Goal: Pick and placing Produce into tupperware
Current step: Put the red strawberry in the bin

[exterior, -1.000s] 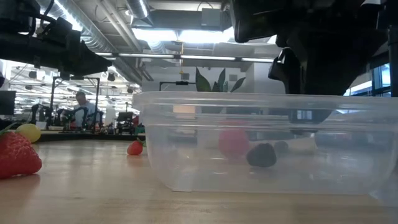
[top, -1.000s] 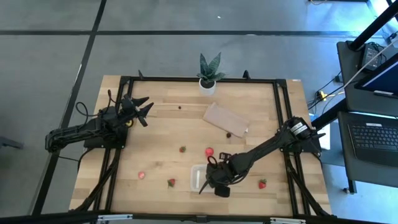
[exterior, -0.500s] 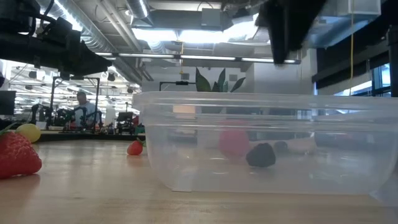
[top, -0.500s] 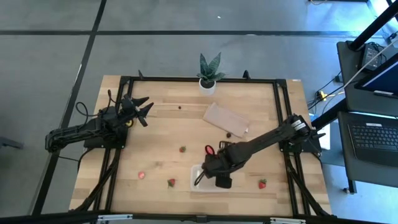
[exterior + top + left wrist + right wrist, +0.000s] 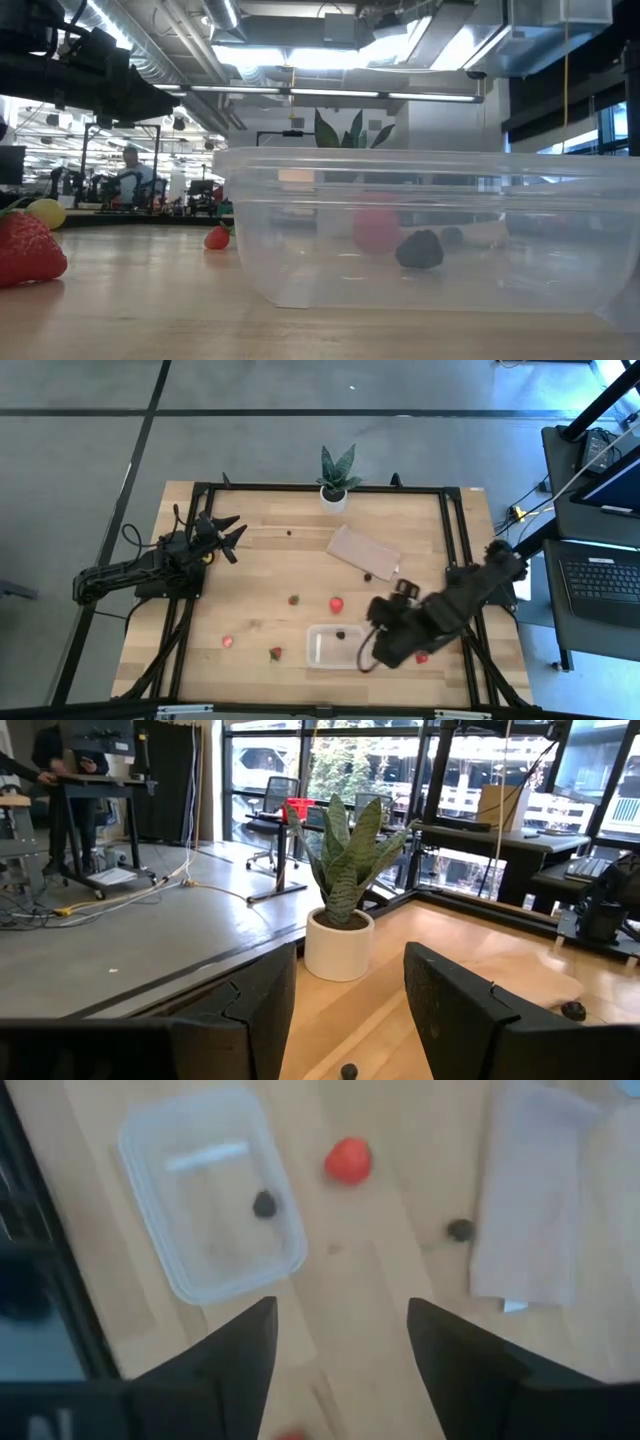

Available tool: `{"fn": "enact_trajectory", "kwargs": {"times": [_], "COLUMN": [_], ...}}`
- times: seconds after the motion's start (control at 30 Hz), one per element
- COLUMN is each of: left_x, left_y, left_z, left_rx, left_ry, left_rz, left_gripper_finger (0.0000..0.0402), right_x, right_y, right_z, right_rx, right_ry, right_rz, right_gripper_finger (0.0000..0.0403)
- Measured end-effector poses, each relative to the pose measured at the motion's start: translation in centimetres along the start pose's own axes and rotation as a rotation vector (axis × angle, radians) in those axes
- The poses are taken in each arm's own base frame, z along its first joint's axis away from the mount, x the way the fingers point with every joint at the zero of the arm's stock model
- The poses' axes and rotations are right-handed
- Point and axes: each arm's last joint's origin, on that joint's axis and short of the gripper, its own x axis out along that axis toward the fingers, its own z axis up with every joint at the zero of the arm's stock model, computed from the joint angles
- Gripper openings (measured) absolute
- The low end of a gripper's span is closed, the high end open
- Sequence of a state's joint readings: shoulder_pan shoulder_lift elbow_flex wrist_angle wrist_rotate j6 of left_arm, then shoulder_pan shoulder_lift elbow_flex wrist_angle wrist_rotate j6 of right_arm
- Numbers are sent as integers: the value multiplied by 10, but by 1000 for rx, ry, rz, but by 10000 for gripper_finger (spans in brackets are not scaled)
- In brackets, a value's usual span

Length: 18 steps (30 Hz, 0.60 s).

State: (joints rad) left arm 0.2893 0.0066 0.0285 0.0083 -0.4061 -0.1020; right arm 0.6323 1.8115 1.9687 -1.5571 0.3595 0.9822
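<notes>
High view: one tupperware [image 5: 333, 646] sits at the table's [image 5: 260, 575] near edge with one dark berry [image 5: 341, 634] inside. Five strawberries lie loose around it, nearest [image 5: 336, 604] just behind; two dark berries by the tan sheet [image 5: 364, 551] and potted plant [image 5: 335, 480]. Right gripper [image 5: 366, 652] beside the tupperware, fingers apart, empty; left gripper [image 5: 232, 531] waits far-left, parted, empty.

Clear glossy plastic tupperware [image 5: 420, 225] on a smooth pale wood table [image 5: 260, 575].
</notes>
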Motion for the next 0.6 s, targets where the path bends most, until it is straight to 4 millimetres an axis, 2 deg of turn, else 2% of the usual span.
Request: {"fn": "enact_trajectory", "kwargs": {"times": [0.1,0.23,0.33,0.5,0.6], "left_x": [0,0,0,0,0], "left_y": [0,0,0,0,0], "left_z": [0,0,0,0,0], "left_rx": [0,0,0,0,0], "left_ry": [0,-1,0,0,0], "left_rz": [0,0,0,0,0], "left_gripper_finger": [179,179,179,179,179], "right_x": [-14,-12,0,31,46], "right_y": [-7,-6,-5,-5,0], "right_z": [-18,-44,-65,-98,-113], "right_rx": [142,298,427,621,672], "right_ry": [-6,48,154,322,404], "right_rz": [13,7,-41,-201,-216], "right_gripper_finger": [226,226,226,226,226]}}
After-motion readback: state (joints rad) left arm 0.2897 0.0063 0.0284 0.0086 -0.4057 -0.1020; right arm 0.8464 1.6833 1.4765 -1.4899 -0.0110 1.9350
